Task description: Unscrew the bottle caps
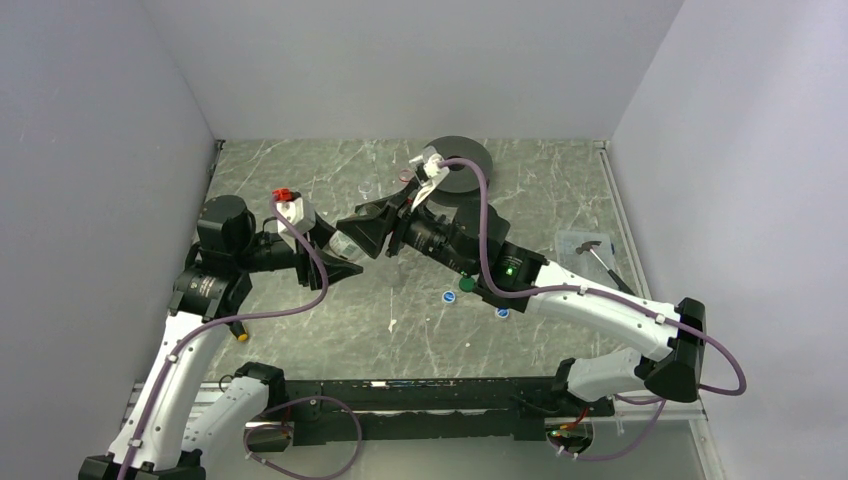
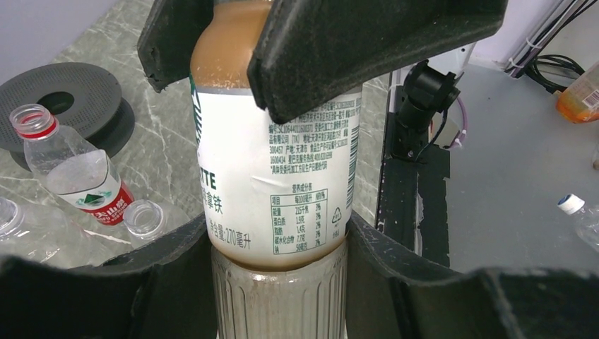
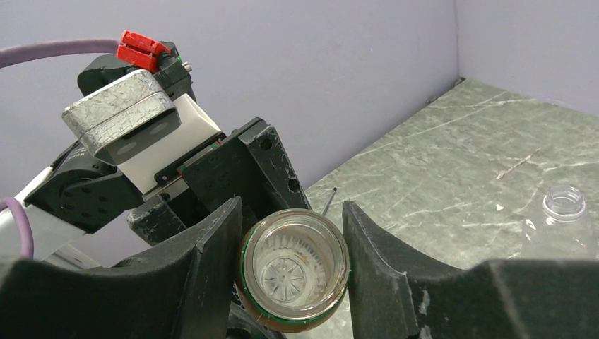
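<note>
Left wrist shows amber bottle [image 2: 282, 162] clamped inside left pincer [image 2: 279, 236]

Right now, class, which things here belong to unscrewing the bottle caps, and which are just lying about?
For the job: brown bottle, gripped by left gripper and right gripper; red-label bottle; two clear bottles; loose caps.
Lying about: black disc; hammer-like tool.

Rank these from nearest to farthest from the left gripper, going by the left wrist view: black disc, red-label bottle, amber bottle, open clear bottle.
1. amber bottle, held in the left gripper.
2. open clear bottle, lower left, by the finger.
3. red-label bottle, left.
4. black disc, upper left.
</note>
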{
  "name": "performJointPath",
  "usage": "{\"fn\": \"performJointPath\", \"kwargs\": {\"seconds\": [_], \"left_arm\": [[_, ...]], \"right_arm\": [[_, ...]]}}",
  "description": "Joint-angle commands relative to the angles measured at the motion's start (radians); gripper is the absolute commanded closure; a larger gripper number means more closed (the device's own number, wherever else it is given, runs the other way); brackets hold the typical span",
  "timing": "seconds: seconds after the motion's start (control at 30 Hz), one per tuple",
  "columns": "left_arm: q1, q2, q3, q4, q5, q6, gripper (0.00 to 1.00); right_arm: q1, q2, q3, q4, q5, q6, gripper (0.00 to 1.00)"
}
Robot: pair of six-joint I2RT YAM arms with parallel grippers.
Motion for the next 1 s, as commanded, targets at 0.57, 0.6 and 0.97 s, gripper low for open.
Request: {"fn": "performJointPath", "kwargs": {"seconds": [0.57, 0.6, 0.97], "left_arm": [[-0.004, 0.012, 0.192, -0.282, -0.207, 0.009, 0.01], [-0.004, 0.015, 0.22, -0.316, -0.302, -0.005, 0.01], [-0.004, -0.027, 0.334, -0.359, -1.042, -0.069, 0.01]], "right_arm": [[0.011, 0.093, 0.11, -0.113, 0.098, -0.22, 1.0], [0.011, 0.12, 0.13, -0.127, 0.089, -0.24, 1.0], [0.012, 0.471, 0.311, -0.187, 0.043, -0.339, 1.0]]}}
